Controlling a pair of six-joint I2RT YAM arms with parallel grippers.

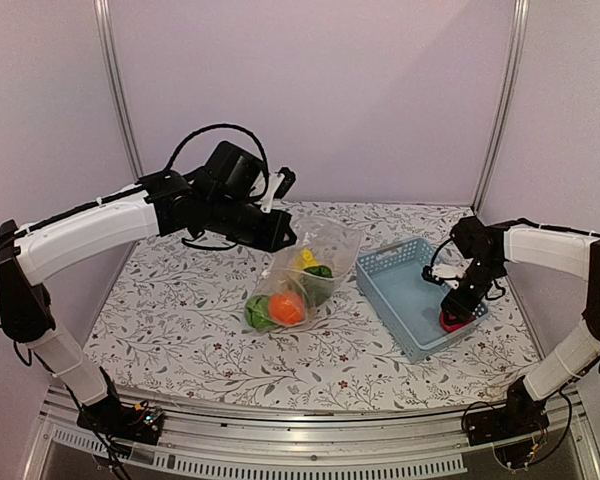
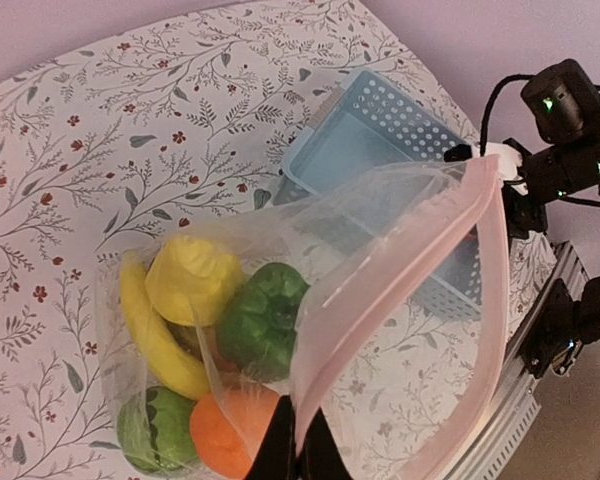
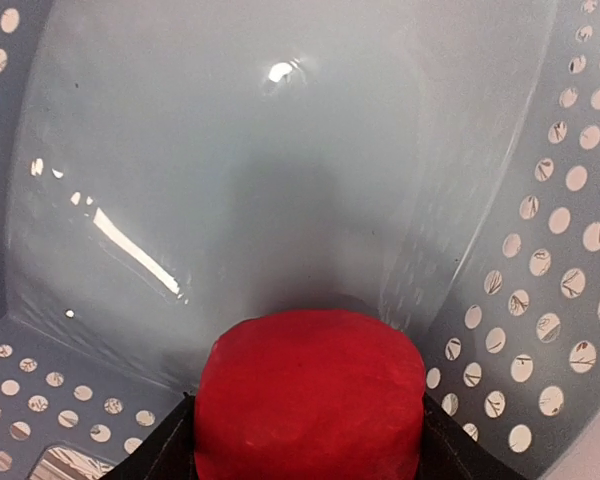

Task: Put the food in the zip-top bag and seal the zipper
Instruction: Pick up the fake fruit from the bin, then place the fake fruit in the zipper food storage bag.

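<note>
My left gripper [image 2: 300, 440] is shut on the pale pink zipper [image 2: 380, 300] of the clear zip-top bag [image 1: 320, 255] and holds its mouth up and open above the table. Inside the bag lie a yellow banana [image 2: 150, 335], a lemon [image 2: 192, 278], a green pepper [image 2: 260, 318], an orange [image 2: 235, 430] and a green cabbage [image 2: 155, 430]. My right gripper [image 3: 310, 440] reaches down into the light-blue basket [image 1: 400, 290]. Its two fingers press against both sides of the red apple [image 3: 310, 400], which rests in the basket's near corner.
The basket stands to the right of the bag, its perforated walls [image 3: 540, 250] close around the right gripper. The flowered tablecloth [image 1: 180, 300] covers the table. The metal rail [image 1: 330, 455] with both arm bases runs along the near edge.
</note>
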